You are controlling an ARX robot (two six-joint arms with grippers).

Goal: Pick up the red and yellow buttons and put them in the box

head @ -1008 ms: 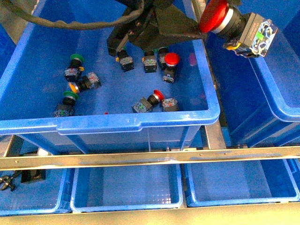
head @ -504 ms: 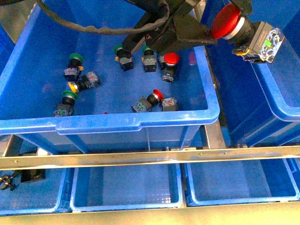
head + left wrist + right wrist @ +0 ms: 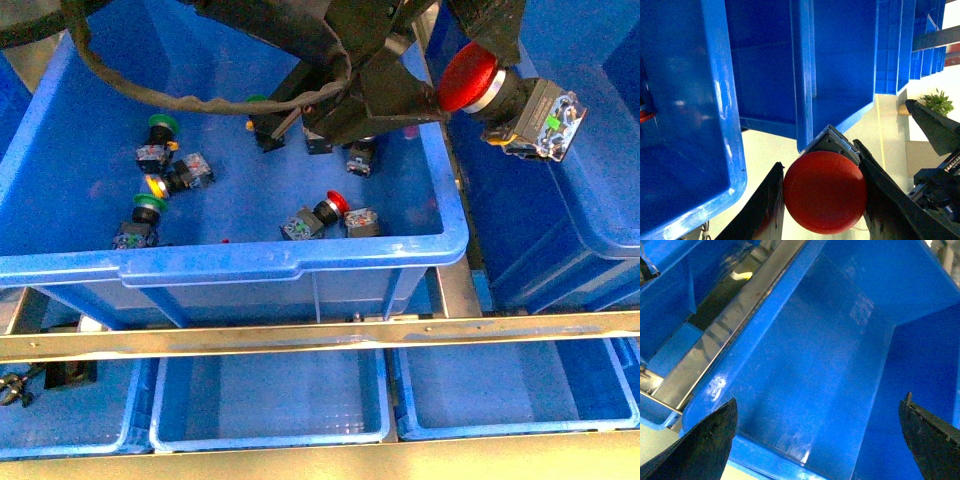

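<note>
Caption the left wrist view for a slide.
Left gripper clamped on a red mushroom-cap button, blue totes beyond.

No legible text, number or sign in any view, small green label (image 3: 550, 122) on the grey contact block (image 3: 536, 128) of the red mushroom-cap push button (image 3: 468, 78) too blurred to read, markings on the small red-capped switch (image 3: 318, 216) in the large blue plastic tote (image 3: 250, 262) likewise.

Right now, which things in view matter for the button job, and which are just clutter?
Job: held red button, left end effector, red button in tote, yellow button, box.
Clutter: green buttons, small trays.
</note>
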